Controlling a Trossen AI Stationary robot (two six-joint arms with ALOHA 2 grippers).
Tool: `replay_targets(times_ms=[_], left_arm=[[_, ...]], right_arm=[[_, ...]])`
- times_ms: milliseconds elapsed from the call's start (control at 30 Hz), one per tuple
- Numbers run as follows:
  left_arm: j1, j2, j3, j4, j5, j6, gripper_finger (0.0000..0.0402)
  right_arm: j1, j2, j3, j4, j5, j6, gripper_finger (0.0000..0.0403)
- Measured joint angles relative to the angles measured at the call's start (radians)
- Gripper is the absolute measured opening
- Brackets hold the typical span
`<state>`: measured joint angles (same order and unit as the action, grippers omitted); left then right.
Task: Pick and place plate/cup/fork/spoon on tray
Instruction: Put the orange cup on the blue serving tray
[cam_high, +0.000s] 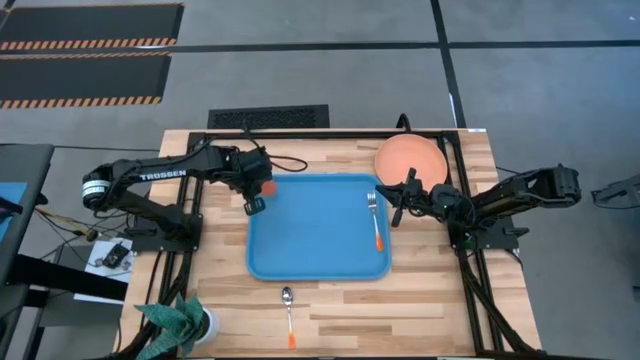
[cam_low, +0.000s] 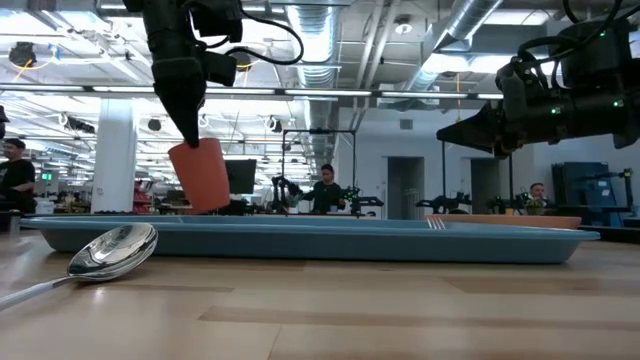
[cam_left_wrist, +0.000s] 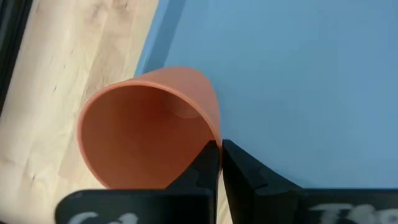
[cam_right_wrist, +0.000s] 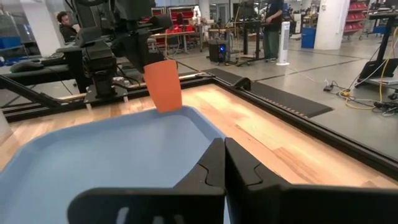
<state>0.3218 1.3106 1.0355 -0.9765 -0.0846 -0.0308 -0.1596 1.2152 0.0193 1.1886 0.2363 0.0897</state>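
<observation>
My left gripper (cam_high: 254, 203) is shut on the orange cup (cam_high: 266, 186) above the far left corner of the blue tray (cam_high: 310, 240). In the low view the cup (cam_low: 200, 175) hangs tilted, clear of the tray (cam_low: 350, 245). The fork (cam_high: 376, 222) lies on the tray near its right rim. The spoon (cam_high: 288, 300) lies on the table in front of the tray. The plate (cam_high: 410, 158) rests on the table beyond the tray's far right corner. My right gripper (cam_high: 399, 208) is shut and empty just right of the tray, above it. My left gripper pinches the cup's wall at its rim (cam_left_wrist: 216, 138), one finger (cam_left_wrist: 205, 165) inside the mouth and one (cam_left_wrist: 244, 169) outside. It comes from above. The cup hangs tilted below the fingers, lifted clear of the tray.
A green plant in a white pot (cam_high: 180, 322) stands at the table's near left corner. Black frame rails (cam_high: 470, 270) run along the table's sides. People and workbenches show in the room behind the table.
</observation>
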Motion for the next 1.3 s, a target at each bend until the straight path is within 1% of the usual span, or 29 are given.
replay_targets(times_ms=[233,333,400,567,733,900,1067,1300], left_arm=[[0.001,0.000,0.001,0.000,0.004,0.000,0.0000],[0.001,0.001,0.005,0.001,0.044,0.000,0.0000],[0.001,0.012,0.030,-0.003,0.044,0.000,0.0000],[-0.001,0.106,0.141,-0.063,0.012,0.027,0.0000],[-0.006,0.231,0.202,-0.133,0.058,0.065,0.0000],[-0.009,0.284,0.206,-0.139,0.050,0.074,0.0000],[-0.008,0.288,0.206,-0.128,0.043,0.061,0.0000],[-0.007,0.288,0.206,-0.151,-0.010,0.035,0.0000]], right_arm=[[0.000,0.000,0.000,0.001,0.000,0.008,0.0011],[0.000,0.000,0.000,0.001,0.000,0.007,0.0011],[0.000,0.000,0.000,0.001,0.000,0.007,0.0011],[0.000,0.000,0.001,0.004,0.000,0.007,0.0011],[0.000,0.000,0.001,-0.003,0.000,0.007,0.0011],[0.000,0.000,0.001,-0.008,0.000,0.006,0.0011],[0.000,0.000,0.001,-0.009,0.000,-0.004,0.0011],[0.000,0.000,0.001,-0.008,0.000,-0.009,0.0011]])
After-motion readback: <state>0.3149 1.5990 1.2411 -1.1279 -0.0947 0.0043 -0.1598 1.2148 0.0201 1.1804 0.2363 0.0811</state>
